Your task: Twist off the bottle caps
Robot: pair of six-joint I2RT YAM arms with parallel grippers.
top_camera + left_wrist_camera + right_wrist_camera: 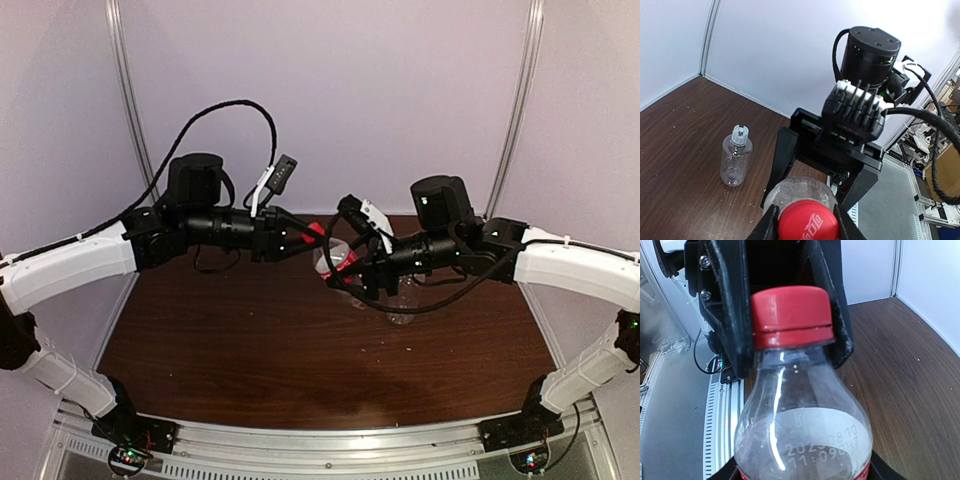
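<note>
Red cap (807, 222), one, clenched in left pincer (806, 227); right pincer (804, 199) straddles its bottle (800, 415), grip unclear; second bottle (736, 160) stands apart.

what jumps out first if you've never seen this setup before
The bright red cap grabs the eye, pinched between the black fingers of the left gripper above the middle of the brown table. The clear bottle under it sits between the two arms, with the right gripper around its body from the opposite side. A smaller clear bottle stands upright by itself on the table nearby.
</note>
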